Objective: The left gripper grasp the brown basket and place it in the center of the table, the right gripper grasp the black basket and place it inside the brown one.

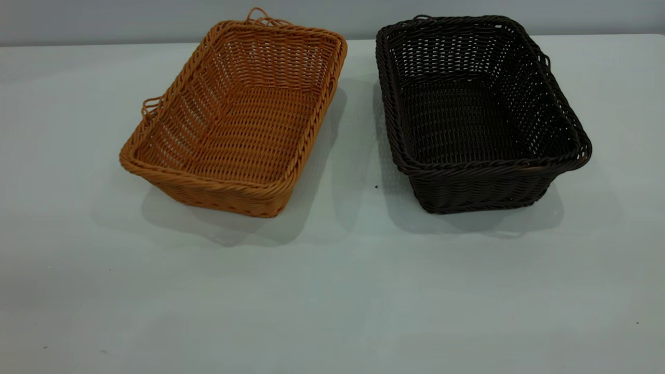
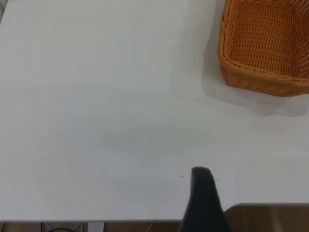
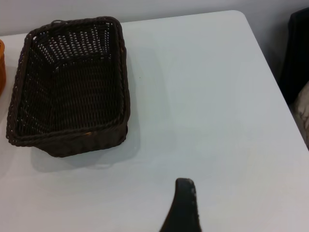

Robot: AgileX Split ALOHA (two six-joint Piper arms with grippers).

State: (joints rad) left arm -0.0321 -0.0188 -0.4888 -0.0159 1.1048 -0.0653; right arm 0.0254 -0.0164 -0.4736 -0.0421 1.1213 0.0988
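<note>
White-grey table [image 1: 332, 291], wide and flat, with a pale wall behind its far edge. Brown basket [image 1: 236, 117] on the left side toward the back, turned a bit at a slant, nothing inside. Black basket [image 1: 475, 111] just beside it on the right, apart from it with a strip of bare table between, also with nothing inside. Both flat on the table, mouths up. No arms anywhere in the outside view. Only one dark fingertip of the left gripper [image 2: 205, 198] in the left wrist view, over the near edge of the table, well apart from the brown basket [image 2: 265, 46], which is cut off at the picture's edge. Only one dark fingertip of the right gripper [image 3: 183, 205] in the right wrist view, well apart from the black basket [image 3: 70, 84]. Open or closed: cannot tell for either one. Rounded table corner and a dark shape [image 3: 297, 53] past the table edge, only in the right wrist view.
</note>
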